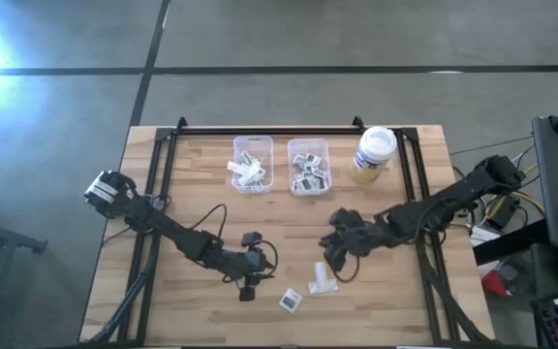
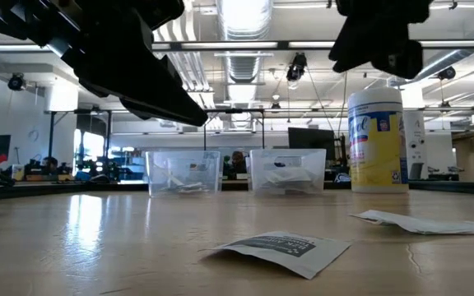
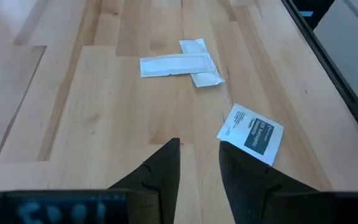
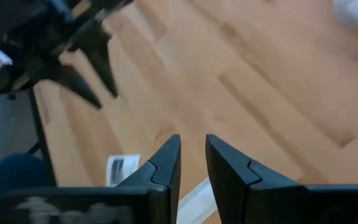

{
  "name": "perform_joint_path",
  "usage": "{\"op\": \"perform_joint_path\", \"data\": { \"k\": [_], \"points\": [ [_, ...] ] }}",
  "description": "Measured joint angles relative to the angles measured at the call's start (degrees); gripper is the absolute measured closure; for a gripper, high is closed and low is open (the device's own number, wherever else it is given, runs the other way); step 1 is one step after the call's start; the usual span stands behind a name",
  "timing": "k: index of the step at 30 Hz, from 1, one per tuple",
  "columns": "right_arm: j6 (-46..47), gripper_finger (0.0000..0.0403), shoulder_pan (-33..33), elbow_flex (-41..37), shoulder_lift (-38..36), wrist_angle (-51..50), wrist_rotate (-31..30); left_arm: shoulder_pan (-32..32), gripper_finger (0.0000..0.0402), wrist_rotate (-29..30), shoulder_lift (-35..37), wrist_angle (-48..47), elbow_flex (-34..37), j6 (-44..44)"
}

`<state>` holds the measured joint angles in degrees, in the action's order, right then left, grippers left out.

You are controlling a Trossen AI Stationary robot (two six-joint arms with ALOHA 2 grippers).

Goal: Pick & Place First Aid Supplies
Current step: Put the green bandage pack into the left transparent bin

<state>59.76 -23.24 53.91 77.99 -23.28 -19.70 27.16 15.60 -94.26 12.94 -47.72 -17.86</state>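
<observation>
High view: our right gripper [image 1: 337, 260], fingers slightly apart and empty, hovers just beside the crossed strips [image 1: 322, 283] near the table's front edge; the left gripper [image 1: 248, 288], likewise parted, sits nearer the square packet [image 1: 291, 301].

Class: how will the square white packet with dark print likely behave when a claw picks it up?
The square packet looks thin and flat, so probably light and floppy. In the low view one edge lifts slightly, perhaps offering a pinch point. Lying loose on the smooth table, it may slide if nudged.
</observation>
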Motion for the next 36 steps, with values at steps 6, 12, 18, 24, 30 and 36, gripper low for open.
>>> {"op": "perform_joint_path", "data": {
  "k": [6,12,18,24,30,36],
  "points": [
    [5.8,0.0322,-4.3,0.0,1.6,0.4,0.1,0.0,0.0262,-0.7,0.0,-0.1,0.0,1.7],
    [9.9,0.0320,-8.6,0.0,2.2,2.9,-1.1,0.0,0.0211,-1.0,0.0,-0.2,-0.3,5.7],
    [10.3,0.0333,-13.8,0.0,2.3,5.6,-10.9,0.0,0.0196,-1.1,0.0,0.2,-1.2,11.1],
    [9.0,0.0331,-17.4,0.0,2.3,6.1,-17.5,0.0,0.0195,-1.0,0.0,0.6,-2.5,17.3],
    [-3.5,0.0330,-18.2,0.0,2.7,6.3,-15.1,0.9,0.0195,-1.5,0.0,-6.1,-3.8,20.4],
    [-14.9,0.0334,-18.5,0.0,3.7,7.2,-11.3,1.2,0.0195,-1.1,0.1,-22.2,-7.3,16.6]
  ]
}}
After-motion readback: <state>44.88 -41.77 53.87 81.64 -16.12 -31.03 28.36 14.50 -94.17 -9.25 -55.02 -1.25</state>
